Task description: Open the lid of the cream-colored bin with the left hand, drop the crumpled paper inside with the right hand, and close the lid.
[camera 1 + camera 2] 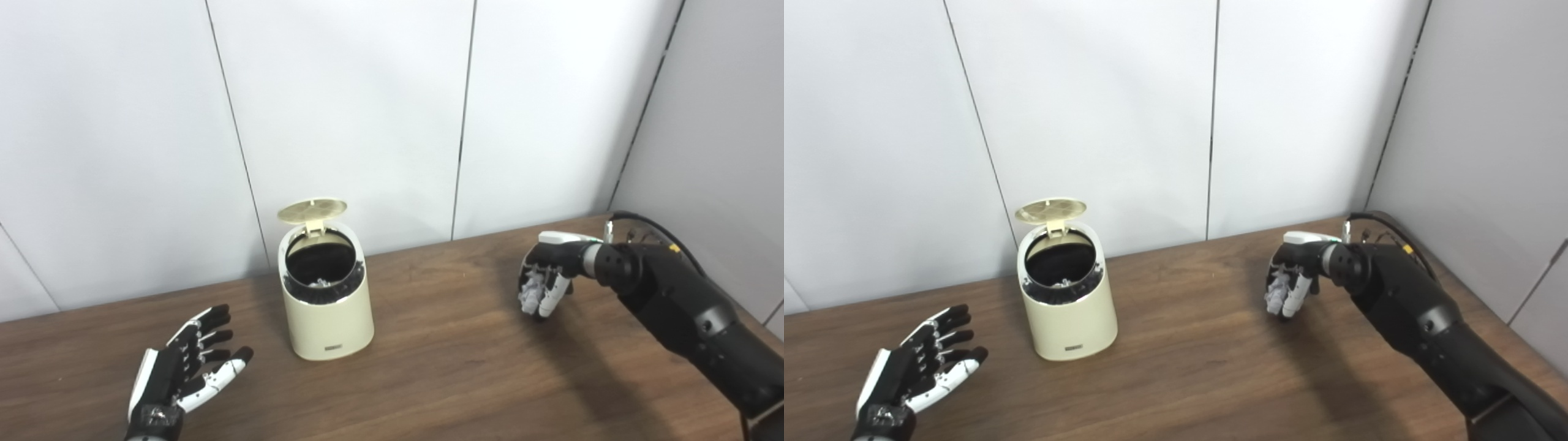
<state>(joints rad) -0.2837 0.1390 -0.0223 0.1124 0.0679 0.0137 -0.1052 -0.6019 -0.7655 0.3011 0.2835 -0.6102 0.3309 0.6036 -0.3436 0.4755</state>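
The cream-colored bin stands upright on the table left of centre. Its round lid is tipped up at the back, and the dark inside shows. My left hand hovers part open, near the front left, a short way left of the bin and touching nothing. My right hand hovers over the table well to the right of the bin, fingers curled downward. A pale grey lump, the crumpled paper, sits inside its curled fingers. A few pale specks at the bin's inner rim are too small to identify.
The brown wooden table runs up to white wall panels close behind the bin. A grey side wall stands at the right. A black cable loops over my right forearm.
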